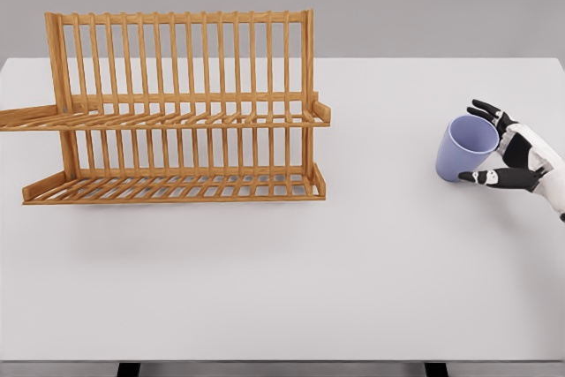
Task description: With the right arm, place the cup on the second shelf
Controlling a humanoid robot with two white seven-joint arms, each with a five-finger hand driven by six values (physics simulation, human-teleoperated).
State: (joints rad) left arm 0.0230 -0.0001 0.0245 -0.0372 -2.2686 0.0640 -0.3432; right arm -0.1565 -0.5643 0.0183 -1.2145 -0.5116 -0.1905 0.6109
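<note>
A lavender cup (457, 154) stands upright on the white table (291, 271) at the right, its opening facing up. My right hand (470, 144) comes in from the right edge and wraps the cup from its right side. The fingers (484, 111) lie against the far rim and the thumb (481, 178) presses on the near side. A wooden dish rack (181, 112) stands at the left back, with a lower shelf (177, 187) and a second, upper shelf (177, 118), both bare. The cup is well to the right of the rack. My left arm is out of view.
The rack's upright slats rise behind both shelves, and a short raised lip (320, 112) closes the right end of each shelf. A wide stretch of bare tabletop lies between rack and cup. The table's front edge runs along the bottom of the view.
</note>
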